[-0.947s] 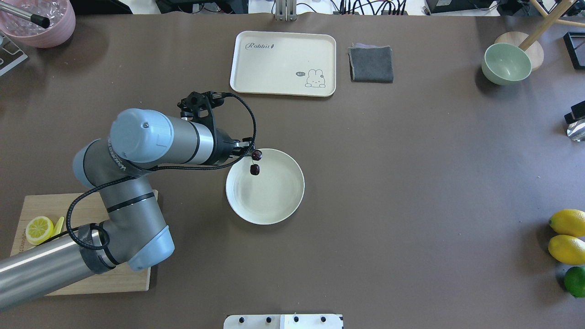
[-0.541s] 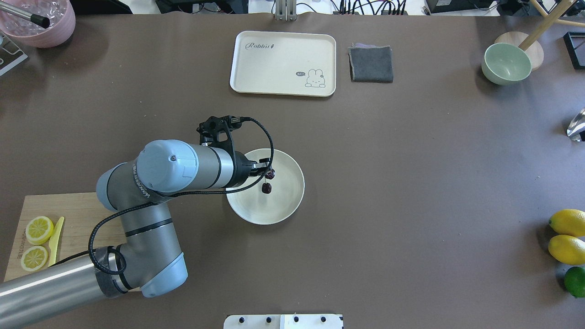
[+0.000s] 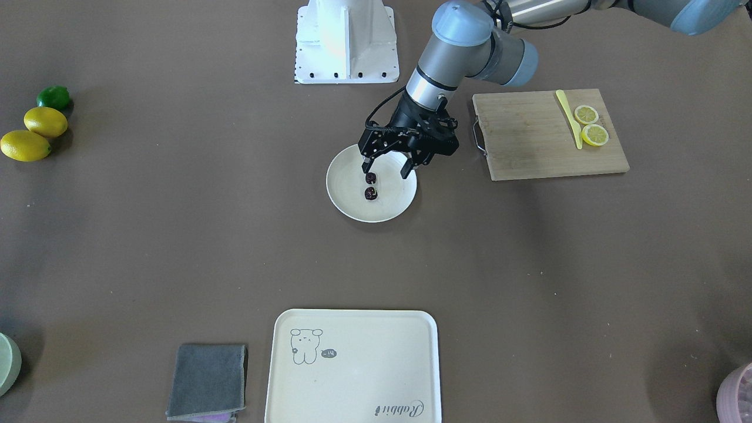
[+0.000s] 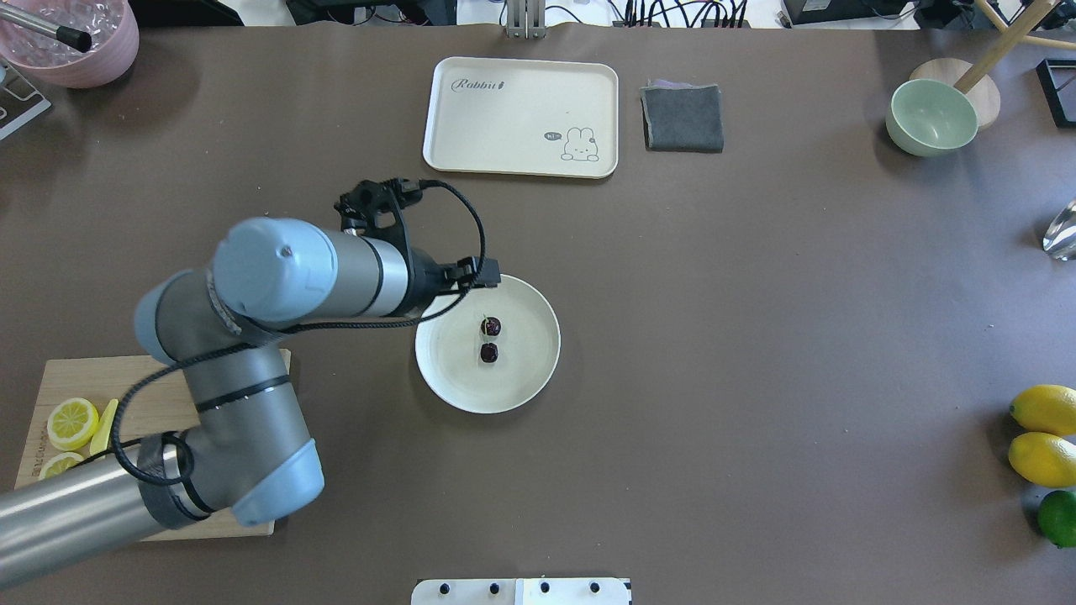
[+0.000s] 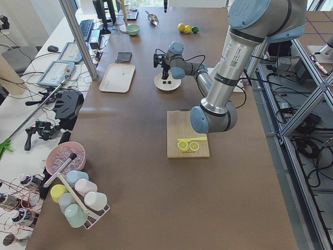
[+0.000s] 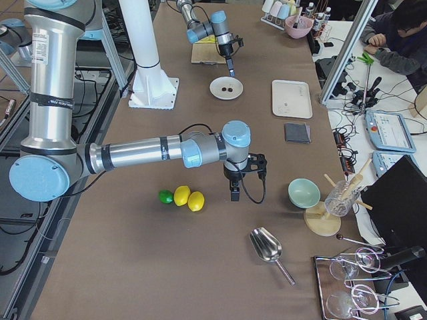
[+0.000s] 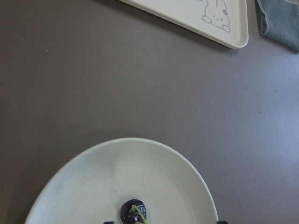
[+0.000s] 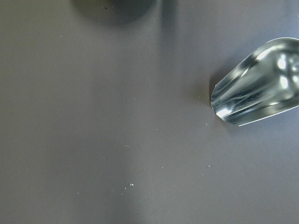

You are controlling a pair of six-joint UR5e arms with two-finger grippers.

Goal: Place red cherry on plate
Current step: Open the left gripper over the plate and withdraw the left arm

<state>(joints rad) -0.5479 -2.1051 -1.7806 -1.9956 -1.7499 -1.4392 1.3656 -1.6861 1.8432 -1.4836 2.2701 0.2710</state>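
Observation:
The red cherry [image 4: 489,339], a joined pair of tiny dark maroon fruits, lies in the middle of the round cream plate [image 4: 534,370]. It rests free of any grip. My left gripper [image 3: 388,171] hangs open well above the plate, its fingertips clear of both cherries. The left wrist view shows the plate [image 7: 117,177] with one cherry [image 7: 133,211] at its bottom edge. My right gripper [image 6: 235,193] is far off near the lemons, and I cannot tell its state.
A wooden cutting board [image 4: 160,374] with lemon slices [image 4: 71,423] and a yellow knife sits under my left arm. A rectangular cream tray [image 4: 521,116] and grey cloth [image 4: 683,118] lie at the far side. Green bowl [image 4: 931,116], metal scoop [image 8: 257,88], lemons [image 4: 1044,434] and a lime stand right.
My left gripper opened and let go of the cherry, which now lies on the plate. The arm then moved only a little and is still over the plate.

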